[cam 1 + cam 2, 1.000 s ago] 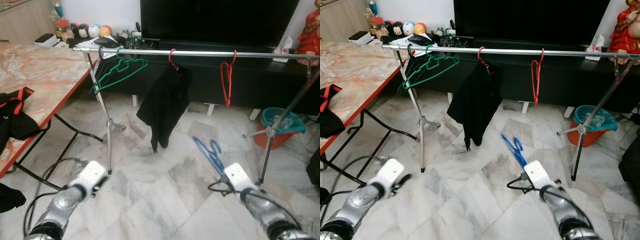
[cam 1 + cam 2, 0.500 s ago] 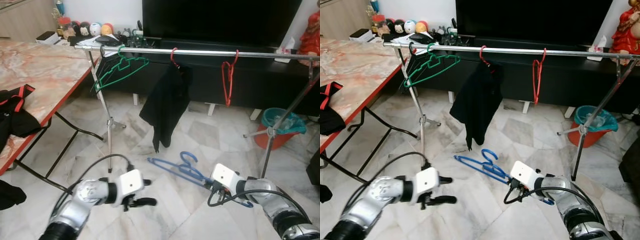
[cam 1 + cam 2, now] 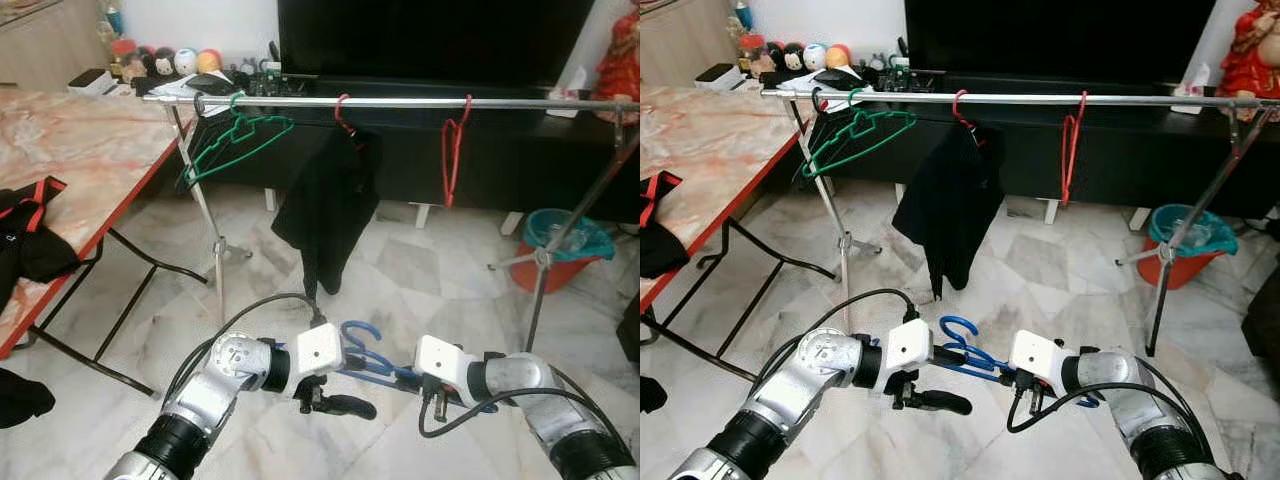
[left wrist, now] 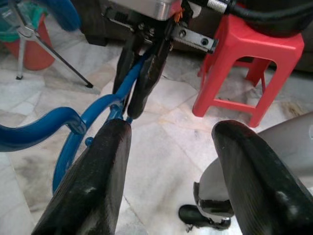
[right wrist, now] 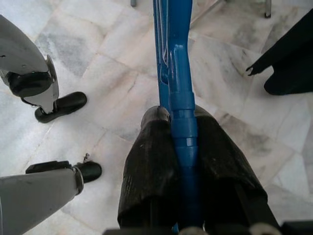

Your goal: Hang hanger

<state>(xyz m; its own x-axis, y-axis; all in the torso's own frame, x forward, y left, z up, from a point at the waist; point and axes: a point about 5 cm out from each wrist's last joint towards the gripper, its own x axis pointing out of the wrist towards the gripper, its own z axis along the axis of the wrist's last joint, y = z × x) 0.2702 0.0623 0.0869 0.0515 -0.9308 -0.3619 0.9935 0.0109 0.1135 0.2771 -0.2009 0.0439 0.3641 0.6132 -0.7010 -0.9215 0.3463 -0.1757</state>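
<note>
A blue hanger (image 3: 362,338) hangs low over the floor between my two arms. My right gripper (image 5: 183,117) is shut on its shoulder, to the right of the hook. My left gripper (image 4: 171,129) stands open right beside it, one finger (image 4: 93,181) touching or almost touching the blue bar, nothing between the fingers. Further back a silver clothes rail (image 3: 400,102) runs across at head height. On the rail hang a green hanger (image 3: 235,145), a black garment (image 3: 330,210) on a red hanger, and a bare red hanger (image 3: 452,150).
A marble table (image 3: 80,150) with a black-and-red garment (image 3: 25,235) stands at the left. A teal bucket (image 3: 565,245) sits by the rail's right leg. A dark TV cabinet is behind the rail. A red stool (image 4: 244,54) shows in the left wrist view.
Both arms have swung inward. The right gripper brought the blue hanger from the right toward the middle and turned it sideways; the left gripper moved right and closed in on it.
</note>
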